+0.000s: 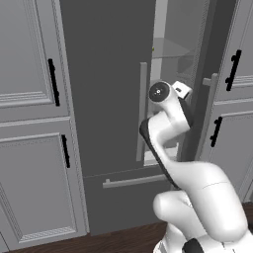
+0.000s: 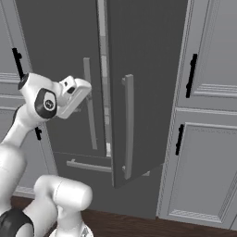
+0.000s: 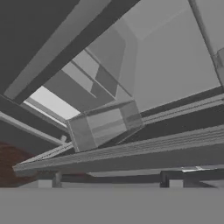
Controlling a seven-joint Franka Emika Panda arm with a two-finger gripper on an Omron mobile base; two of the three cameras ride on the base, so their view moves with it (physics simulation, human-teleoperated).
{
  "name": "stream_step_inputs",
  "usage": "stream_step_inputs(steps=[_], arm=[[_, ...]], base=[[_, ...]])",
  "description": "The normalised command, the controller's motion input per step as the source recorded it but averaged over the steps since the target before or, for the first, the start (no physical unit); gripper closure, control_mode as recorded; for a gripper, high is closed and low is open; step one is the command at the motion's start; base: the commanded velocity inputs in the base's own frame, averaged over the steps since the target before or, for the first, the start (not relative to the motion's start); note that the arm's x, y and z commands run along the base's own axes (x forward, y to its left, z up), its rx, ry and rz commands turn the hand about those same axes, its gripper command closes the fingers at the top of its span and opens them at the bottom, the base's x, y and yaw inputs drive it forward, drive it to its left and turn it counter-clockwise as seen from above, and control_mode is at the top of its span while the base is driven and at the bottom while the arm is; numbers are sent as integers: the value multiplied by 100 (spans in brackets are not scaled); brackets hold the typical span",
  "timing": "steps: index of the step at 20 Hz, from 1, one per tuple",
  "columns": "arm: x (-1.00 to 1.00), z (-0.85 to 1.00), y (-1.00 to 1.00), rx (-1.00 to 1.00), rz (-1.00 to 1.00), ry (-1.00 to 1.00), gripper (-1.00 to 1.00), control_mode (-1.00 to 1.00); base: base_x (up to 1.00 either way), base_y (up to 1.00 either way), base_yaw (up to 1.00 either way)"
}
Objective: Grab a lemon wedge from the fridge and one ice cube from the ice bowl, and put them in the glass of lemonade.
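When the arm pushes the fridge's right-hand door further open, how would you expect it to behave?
The right door would probably swing stiffly about its side hinge, being one tall rigid panel. It looks heavy for a push. It already stands ajar, showing shelves, so it should move without sticking. The bar handle looks smooth, perhaps slippery.

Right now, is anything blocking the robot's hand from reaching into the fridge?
The right-hand fridge door stands ajar, leaving a narrow gap. The gripper sits at that gap, open; the door still partly narrows the way in.

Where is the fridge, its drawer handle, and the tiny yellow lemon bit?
fridge (image 1: 106,84), left base view, left door's flat front.
drawer handle (image 1: 133,181), left base view, bar's middle.
lemon wedge (image 1: 153,49), left base view, yellow speck inside.
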Motion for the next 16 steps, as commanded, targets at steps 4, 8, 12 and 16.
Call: stream_step_inputs(steps=[4, 8, 12, 16], arm=[[91, -17, -36, -11, 0, 12, -100, -100], [87, -31, -43, -5, 2, 10, -100, -100], [100, -42, -10, -8, 2, 12, -100, -100], [49, -33, -47, -11, 0, 8, -100, -100]], base=[[0, 0, 0], [0, 0, 0], [0, 0, 0], [0, 0, 0]])
